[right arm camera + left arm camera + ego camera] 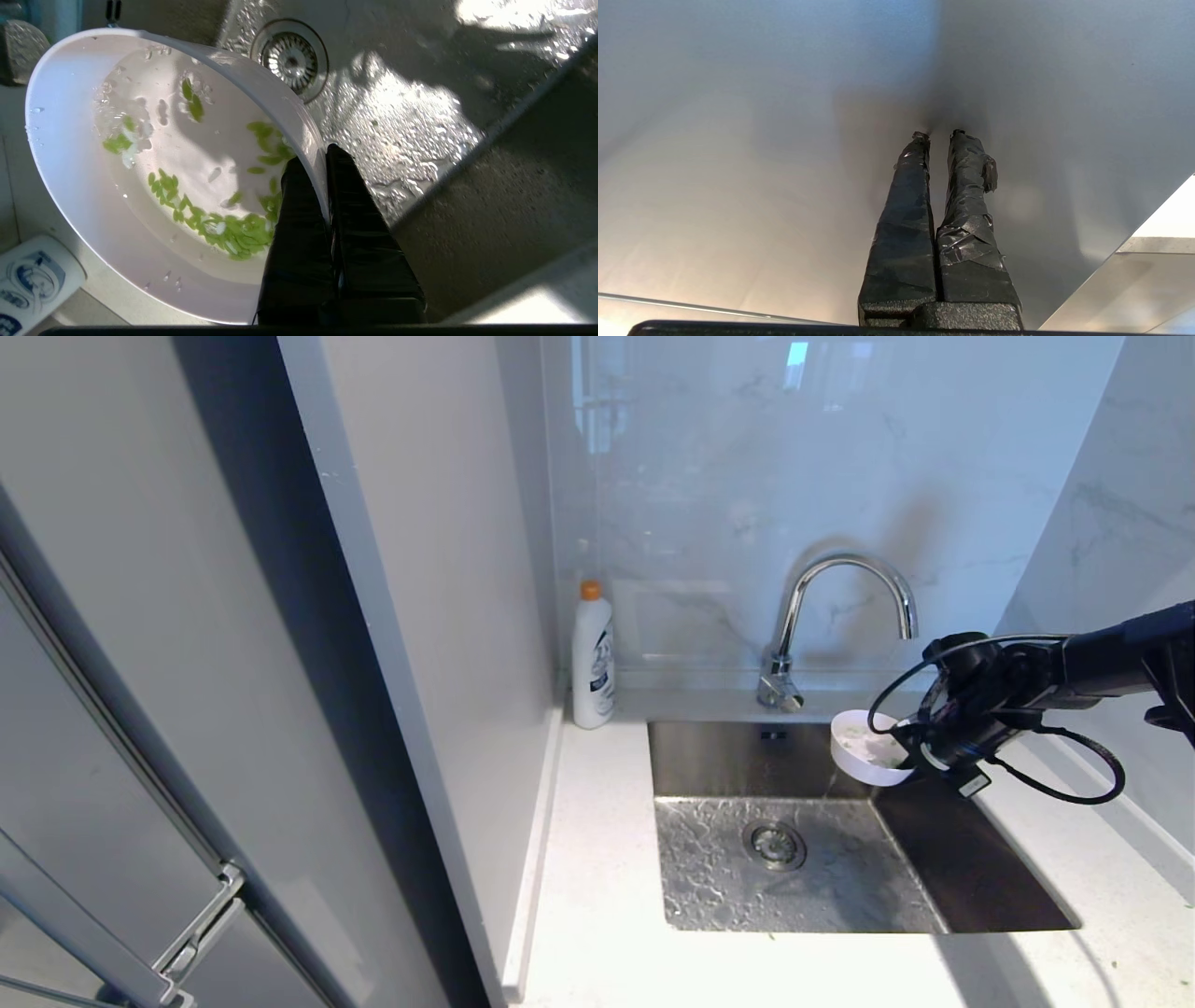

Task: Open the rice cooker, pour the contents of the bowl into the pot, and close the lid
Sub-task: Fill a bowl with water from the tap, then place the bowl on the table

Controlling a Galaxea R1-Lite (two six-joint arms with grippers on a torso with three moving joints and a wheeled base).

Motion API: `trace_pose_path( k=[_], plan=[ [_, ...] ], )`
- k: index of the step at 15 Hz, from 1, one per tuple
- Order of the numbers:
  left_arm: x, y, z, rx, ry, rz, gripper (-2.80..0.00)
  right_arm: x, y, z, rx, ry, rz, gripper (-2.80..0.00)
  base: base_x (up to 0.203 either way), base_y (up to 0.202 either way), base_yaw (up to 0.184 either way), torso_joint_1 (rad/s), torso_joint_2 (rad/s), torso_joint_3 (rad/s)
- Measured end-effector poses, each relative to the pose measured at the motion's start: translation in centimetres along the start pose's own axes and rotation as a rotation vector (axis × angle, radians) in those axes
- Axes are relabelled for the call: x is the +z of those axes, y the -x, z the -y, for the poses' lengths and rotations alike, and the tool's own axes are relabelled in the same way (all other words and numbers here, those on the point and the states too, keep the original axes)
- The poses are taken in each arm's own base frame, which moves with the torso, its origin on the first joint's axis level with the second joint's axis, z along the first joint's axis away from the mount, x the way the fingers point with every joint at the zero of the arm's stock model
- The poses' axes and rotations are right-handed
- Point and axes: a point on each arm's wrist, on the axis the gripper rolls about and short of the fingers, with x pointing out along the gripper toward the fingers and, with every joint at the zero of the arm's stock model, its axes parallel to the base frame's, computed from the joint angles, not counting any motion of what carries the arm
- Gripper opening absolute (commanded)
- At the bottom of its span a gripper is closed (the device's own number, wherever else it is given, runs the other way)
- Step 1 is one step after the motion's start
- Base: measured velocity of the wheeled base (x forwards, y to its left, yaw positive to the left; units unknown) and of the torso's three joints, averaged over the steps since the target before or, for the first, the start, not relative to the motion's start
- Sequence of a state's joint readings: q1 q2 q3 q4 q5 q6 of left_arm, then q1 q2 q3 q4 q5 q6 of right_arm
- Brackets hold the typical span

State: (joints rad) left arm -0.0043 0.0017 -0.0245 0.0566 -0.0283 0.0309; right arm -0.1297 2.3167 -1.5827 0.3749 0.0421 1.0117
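A white bowl [868, 749] hangs tilted over the right rear part of the steel sink [971, 877]. My right gripper [910, 753] is shut on the bowl's rim, reaching in from the right. In the right wrist view one finger is inside the bowl [93, 154] and one outside, pinching the wall at the right gripper [317, 156]. Wet green grains [233, 233] cling to the bowl's lower inside, with drops of water. My left gripper [940, 135] is parked, shut and empty, facing a plain grey panel. The rice cooker, the pot and the lid are out of view.
A curved chrome tap [840, 607] stands behind the sink. A white bottle with an orange cap [592, 658] stands at the counter's back left corner. The sink floor is wet around the drain [775, 845]. A tall grey cabinet side [420, 644] borders the white counter [597, 896].
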Motion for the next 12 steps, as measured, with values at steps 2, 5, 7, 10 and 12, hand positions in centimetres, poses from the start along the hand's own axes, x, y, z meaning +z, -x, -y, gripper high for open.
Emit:
trace_pose_path(
  k=[2, 5, 7, 10, 12],
  plan=[
    [0.0, 0.0, 0.0, 0.000, 0.001, 0.000, -2.80, -0.3, 1.1, 1.6, 0.006, -0.010, -0.016, -2.80, 0.000, 0.000, 0.000, 0.000, 0.00, 0.000],
    [0.0, 0.0, 0.0, 0.001, 0.000, 0.000, -2.80, -0.3, 3.4, 4.8, 0.035, -0.016, -0.009, -2.80, 0.000, 0.000, 0.000, 0.000, 0.00, 0.000],
    [0.0, 0.0, 0.0, 0.001, 0.001, 0.000, -2.80, 0.2, 4.9, 7.4, 0.025, -0.032, 0.004, -2.80, 0.000, 0.000, 0.000, 0.000, 0.00, 0.000],
    [0.0, 0.0, 0.0, 0.001, 0.001, 0.000, -2.80, 1.1, 6.6, 10.9, 0.015, -0.058, 0.026, -2.80, 0.000, 0.000, 0.000, 0.000, 0.00, 0.000],
    [0.0, 0.0, 0.0, 0.001, 0.000, 0.000, -2.80, 1.3, 7.5, 12.9, 0.011, -0.069, 0.046, -2.80, 0.000, 0.000, 0.000, 0.000, 0.00, 0.000]
  ],
)
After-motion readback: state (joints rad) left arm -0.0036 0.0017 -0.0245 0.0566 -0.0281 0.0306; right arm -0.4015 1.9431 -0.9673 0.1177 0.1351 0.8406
